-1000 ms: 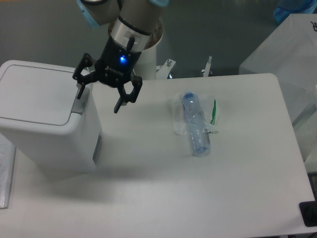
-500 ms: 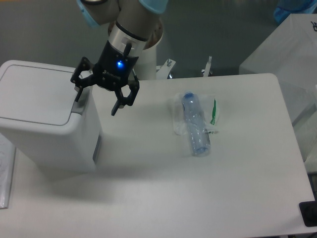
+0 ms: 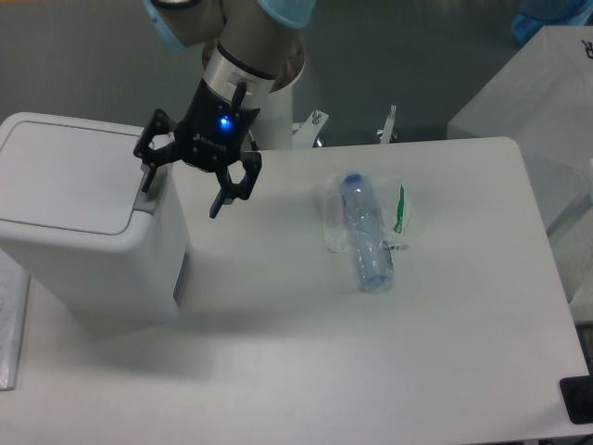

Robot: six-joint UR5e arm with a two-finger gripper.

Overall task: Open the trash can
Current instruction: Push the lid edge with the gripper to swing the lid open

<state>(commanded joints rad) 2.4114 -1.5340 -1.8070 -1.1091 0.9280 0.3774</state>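
Note:
The trash can [image 3: 83, 232] is a large white boxy bin at the table's left, its flat lid down. A grey push tab [image 3: 148, 197] sits at the lid's right edge. My gripper [image 3: 179, 195] hangs open right at that edge. One fingertip [image 3: 145, 185] is over the grey tab; whether it touches the tab I cannot tell. The other fingertip [image 3: 216, 209] hangs past the bin's right side above the table. Nothing is held between the fingers.
A clear plastic bottle [image 3: 365, 234] with a blue cap lies on crumpled wrapping in the table's [image 3: 371, 371] middle. A white box [image 3: 528, 102] stands at the back right. A dark object [image 3: 577, 399] sits at the lower right corner.
The gripper has shifted slightly left toward the bin's tab edge over the last second; between half a second ago and now it barely moves. The lid stays down.

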